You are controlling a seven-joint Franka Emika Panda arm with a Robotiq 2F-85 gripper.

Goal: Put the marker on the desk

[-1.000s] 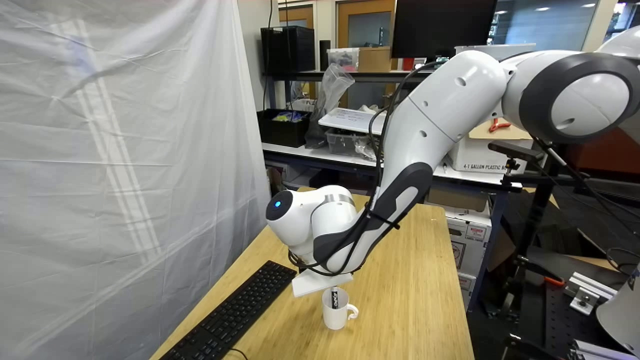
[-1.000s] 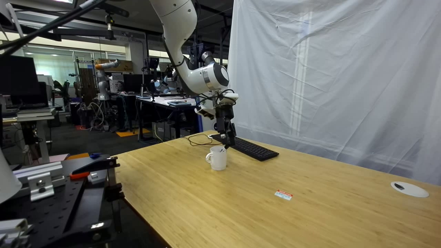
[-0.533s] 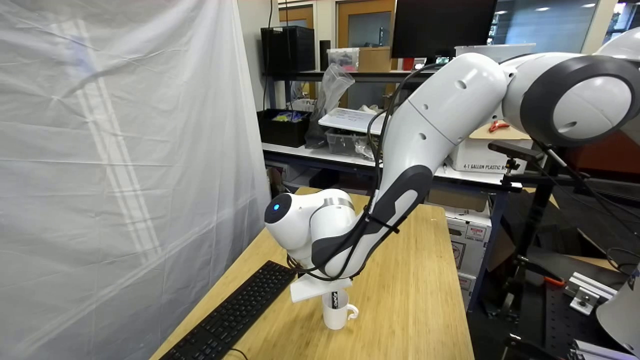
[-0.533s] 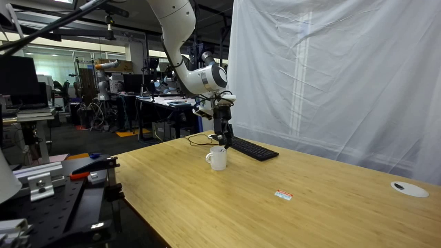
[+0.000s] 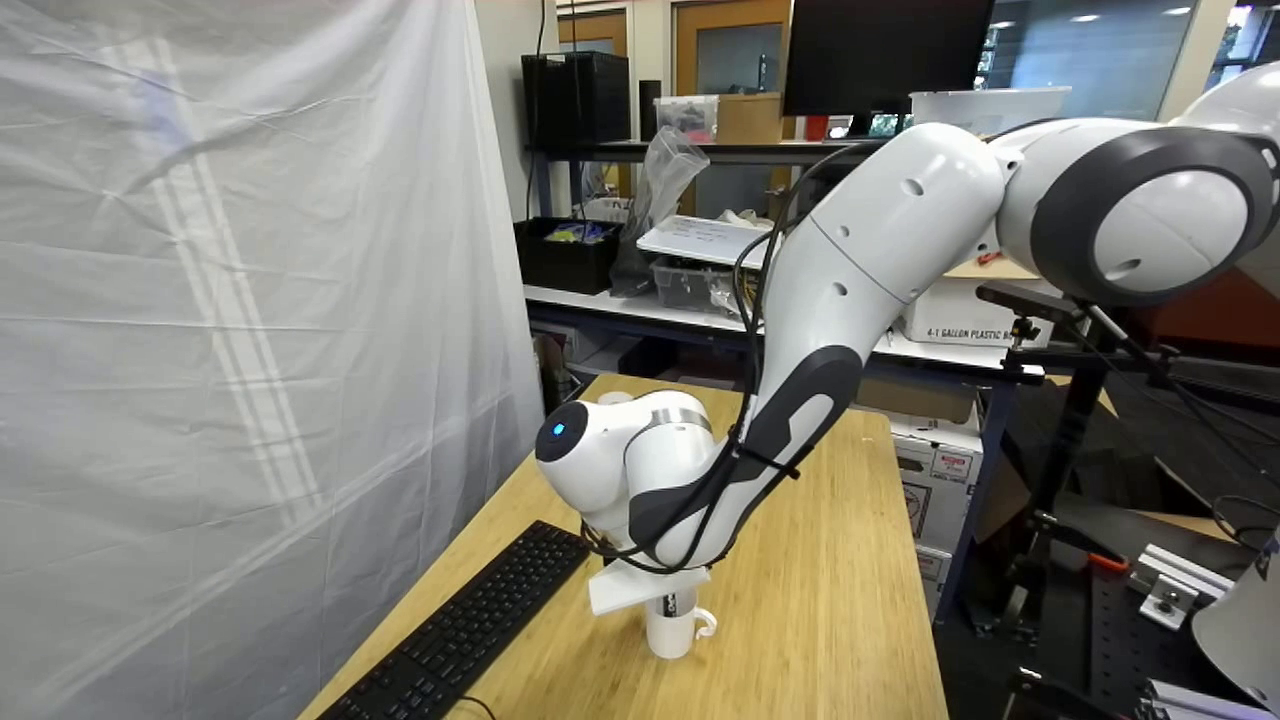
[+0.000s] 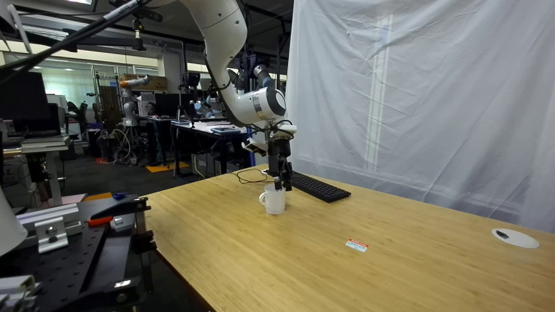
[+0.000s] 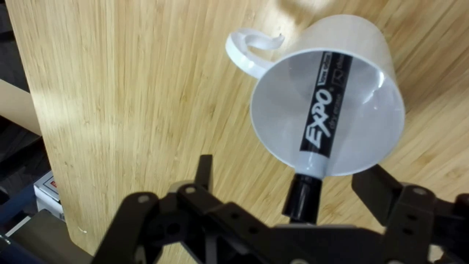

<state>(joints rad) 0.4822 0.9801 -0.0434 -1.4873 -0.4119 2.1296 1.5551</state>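
Lowered since the earlier frame, the end effector [image 7: 288,182] has its fingers [image 7: 373,192] parted on either side of the marker [image 7: 324,110], which leans in the white mug [image 7: 366,124] on the desk [image 7: 143,110], so centre first, close, then draw it out along its slant.

Slender black cylindrical marker with white EXPO lettering [image 7: 319,135]: we see it standing on end, cap up, inside the white round mug [image 7: 351,35]
Marker's print: we read "low odor" and "dry erase" in smaller letters
Marker's cap [image 7: 305,198]: glossy black, clear above the mug's rim, a pale grey band [image 7: 312,164] just below it
Marker's lower end: hidden from us by the mug
Marker's lean: aslant, against the mug's rim
Long rectangular surface of light bamboo-coloured wood [image 6: 303,268]: flat and streaked, the mug upright on it
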